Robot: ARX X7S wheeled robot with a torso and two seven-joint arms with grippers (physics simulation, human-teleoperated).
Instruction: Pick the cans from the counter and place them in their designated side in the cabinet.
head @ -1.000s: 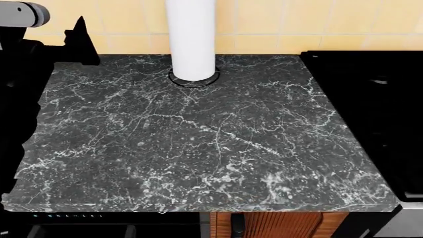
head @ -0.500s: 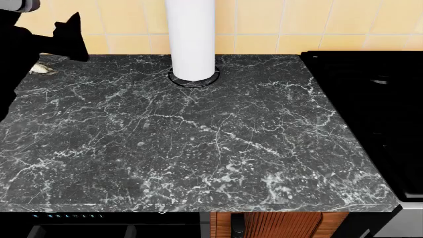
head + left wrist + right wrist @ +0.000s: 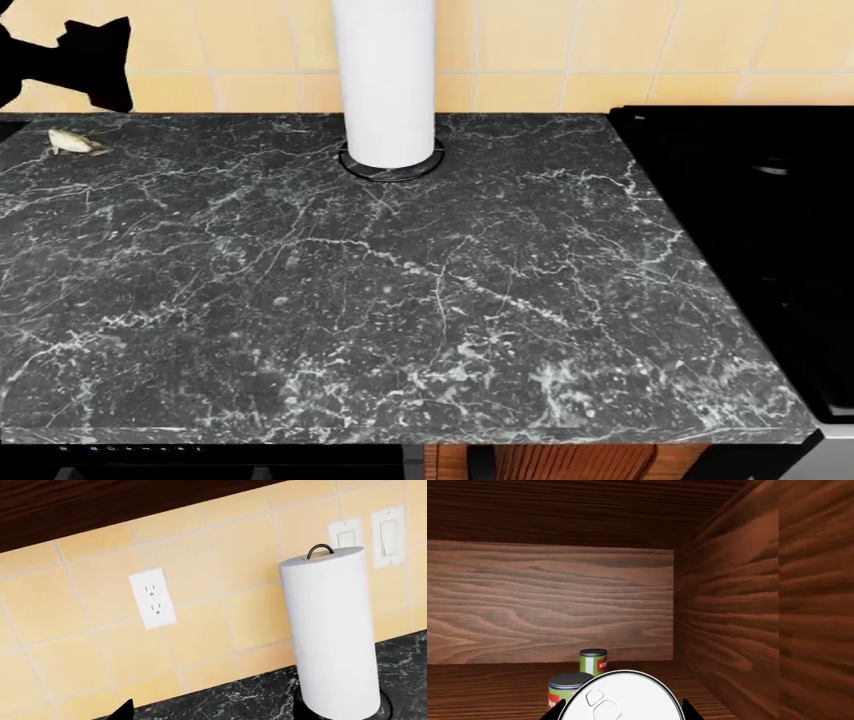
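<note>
The right gripper [image 3: 620, 715] is inside the cabinet [image 3: 734, 605], its fingers pinching a can [image 3: 620, 700] seen lid-on. The placing step appears to be in hand. Two green-labelled cans [image 3: 593, 661] already stand on the shelf ahead, near the right wall. The next move likely calls for setting the held can down beside them — upright — before the fingers part. No cans show on the counter [image 3: 400, 300]. Only an edge of the left gripper [image 3: 80, 60] shows; its state cannot be told.

A paper-towel roll [image 3: 386, 75] stood upright by the tiled wall [image 3: 213, 605]; a pale garlic-like lump [image 3: 74, 142] lay well apart.
</note>
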